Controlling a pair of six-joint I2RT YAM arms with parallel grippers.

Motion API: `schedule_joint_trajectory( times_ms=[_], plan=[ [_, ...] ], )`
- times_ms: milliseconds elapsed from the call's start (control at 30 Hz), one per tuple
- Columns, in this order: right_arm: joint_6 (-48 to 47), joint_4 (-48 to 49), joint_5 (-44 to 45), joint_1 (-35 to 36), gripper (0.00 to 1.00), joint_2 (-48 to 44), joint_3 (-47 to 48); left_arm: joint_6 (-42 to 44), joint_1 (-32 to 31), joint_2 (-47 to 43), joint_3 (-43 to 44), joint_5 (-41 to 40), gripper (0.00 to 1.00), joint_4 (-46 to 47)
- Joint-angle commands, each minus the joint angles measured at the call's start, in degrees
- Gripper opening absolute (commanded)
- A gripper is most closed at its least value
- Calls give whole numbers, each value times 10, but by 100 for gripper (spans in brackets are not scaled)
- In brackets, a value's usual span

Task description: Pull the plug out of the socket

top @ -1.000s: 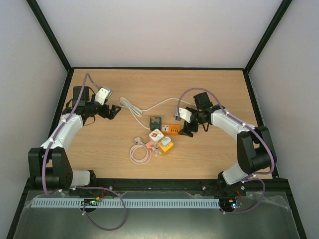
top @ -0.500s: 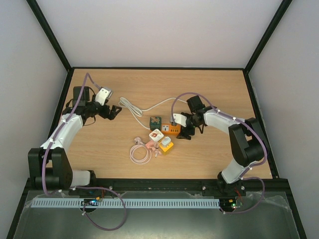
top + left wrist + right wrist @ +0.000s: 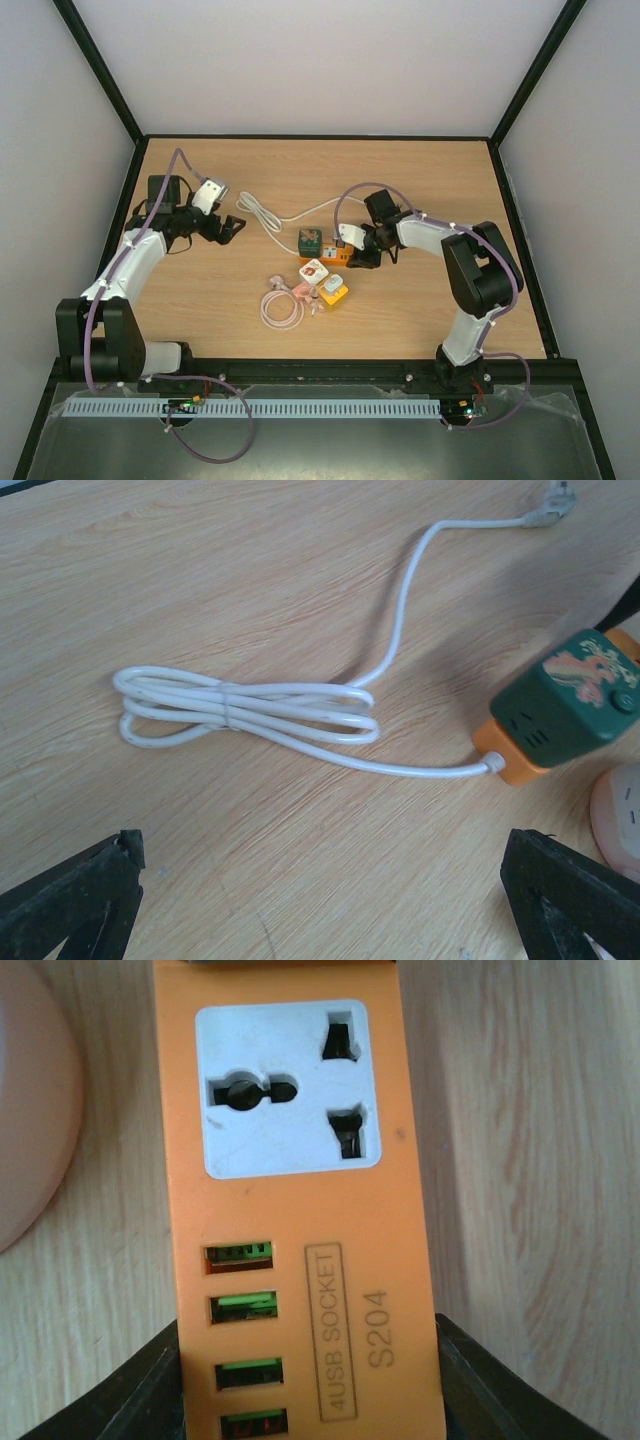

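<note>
The orange socket block [image 3: 343, 260] lies mid-table, with a green cube plug [image 3: 311, 241] seated on its left end. My right gripper [image 3: 357, 256] is shut on the socket's right end. In the right wrist view the orange socket [image 3: 300, 1220] fills the frame, showing a white outlet face and several USB ports, and its lower end is clamped between my black fingers [image 3: 500, 1390]. My left gripper [image 3: 230, 227] hovers open to the far left. Its wrist view shows the green plug [image 3: 575, 690] at the right edge and nothing between the open left gripper [image 3: 320, 905].
A bundled white cable [image 3: 262, 216] runs from the socket toward my left gripper, and shows as a coil [image 3: 240, 705] in the left wrist view. Nearer me sit a white cube [image 3: 314, 270], a yellow cube [image 3: 334, 292] and a pink coiled cable [image 3: 282, 306].
My right gripper has moved left onto the orange socket's end and closed on it. The left arm has stayed in place, open.
</note>
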Motion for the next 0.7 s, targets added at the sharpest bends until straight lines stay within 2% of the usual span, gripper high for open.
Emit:
schedule_joint_trajectory(
  times_ms=[0, 233, 667],
  plan=[
    [39, 36, -18, 3, 47, 27, 43, 17, -5, -2, 5, 23, 100, -11],
    [117, 81, -23, 9, 44, 53, 78, -25, -24, 27, 34, -10, 100, -1],
    [240, 131, 83, 55, 43, 84, 99, -124, -142, 102, 93, -144, 100, 22]
  ],
)
